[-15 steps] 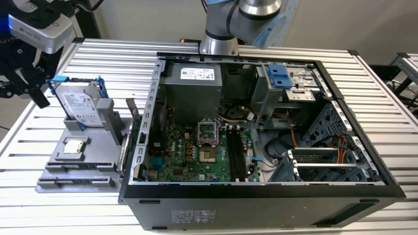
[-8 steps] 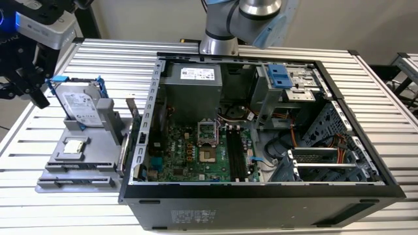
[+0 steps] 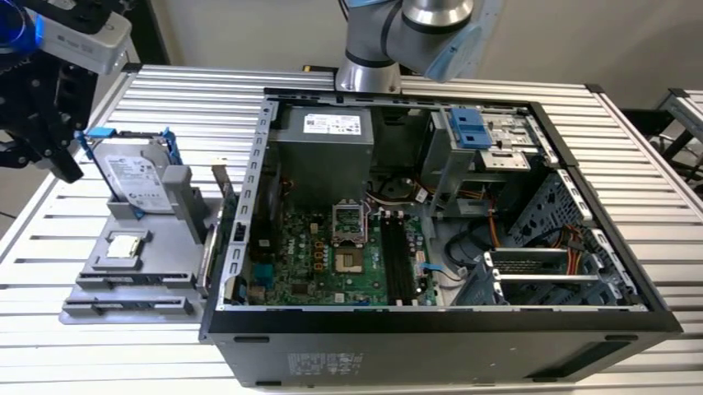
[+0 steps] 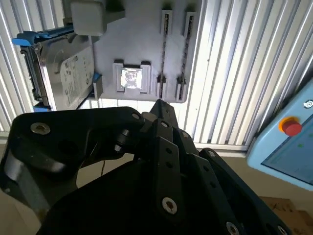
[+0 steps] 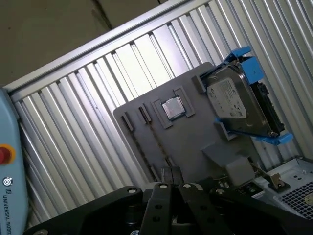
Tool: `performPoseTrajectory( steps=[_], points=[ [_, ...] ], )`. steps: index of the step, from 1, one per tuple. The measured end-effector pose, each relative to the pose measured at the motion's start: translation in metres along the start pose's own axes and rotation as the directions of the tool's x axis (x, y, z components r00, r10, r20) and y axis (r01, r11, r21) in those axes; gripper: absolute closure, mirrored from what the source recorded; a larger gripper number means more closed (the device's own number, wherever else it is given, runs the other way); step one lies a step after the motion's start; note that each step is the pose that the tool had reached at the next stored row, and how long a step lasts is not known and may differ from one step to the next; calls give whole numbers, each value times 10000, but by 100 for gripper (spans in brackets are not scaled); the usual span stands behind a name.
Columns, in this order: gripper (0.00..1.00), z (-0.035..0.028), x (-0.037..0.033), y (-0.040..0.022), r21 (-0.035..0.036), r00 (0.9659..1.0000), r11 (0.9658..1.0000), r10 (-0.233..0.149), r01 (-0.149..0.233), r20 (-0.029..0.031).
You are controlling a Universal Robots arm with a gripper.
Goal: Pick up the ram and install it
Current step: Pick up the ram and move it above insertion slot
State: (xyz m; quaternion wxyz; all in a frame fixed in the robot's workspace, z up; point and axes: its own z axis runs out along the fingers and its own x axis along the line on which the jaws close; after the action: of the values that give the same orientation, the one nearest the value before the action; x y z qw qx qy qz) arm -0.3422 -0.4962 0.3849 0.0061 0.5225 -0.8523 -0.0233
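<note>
Near end of tray (image 3: 165, 263): two long slots (image 4: 165, 49) lying left to right, a thin dark line down each. Could be the ram on edge, cannot tell. Farther back, square chip (image 3: 124, 244) flat in its pocket, then drive (image 3: 137, 177) standing upright. Above the tray's far left, gripper (image 4: 159, 105), fingers pinched together, nothing seen between them. Open case (image 3: 439, 317) to the right.

The exterior view looks steeply down over the table (image 3: 187, 90); both wrist views, nearer, face its shared grey holder plate (image 4: 137, 39) (image 5: 190, 142)
</note>
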Motion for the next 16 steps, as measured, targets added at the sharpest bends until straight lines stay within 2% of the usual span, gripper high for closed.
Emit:
performPoseTrajectory(
  steps=[4,7,11,15,16],
  points=[
    [100,0,0,0,-3,9974,9974,-725,725,-49],
    [100,0,1,1,-8,9920,9920,-1262,1261,-87],
    [100,0,0,0,-20,9802,9803,-1975,1975,-128],
    [100,0,0,1,-37,9636,9638,-2667,2667,-159],
    [100,0,0,1,-36,9607,9609,-2770,2770,-163]
  ],
)
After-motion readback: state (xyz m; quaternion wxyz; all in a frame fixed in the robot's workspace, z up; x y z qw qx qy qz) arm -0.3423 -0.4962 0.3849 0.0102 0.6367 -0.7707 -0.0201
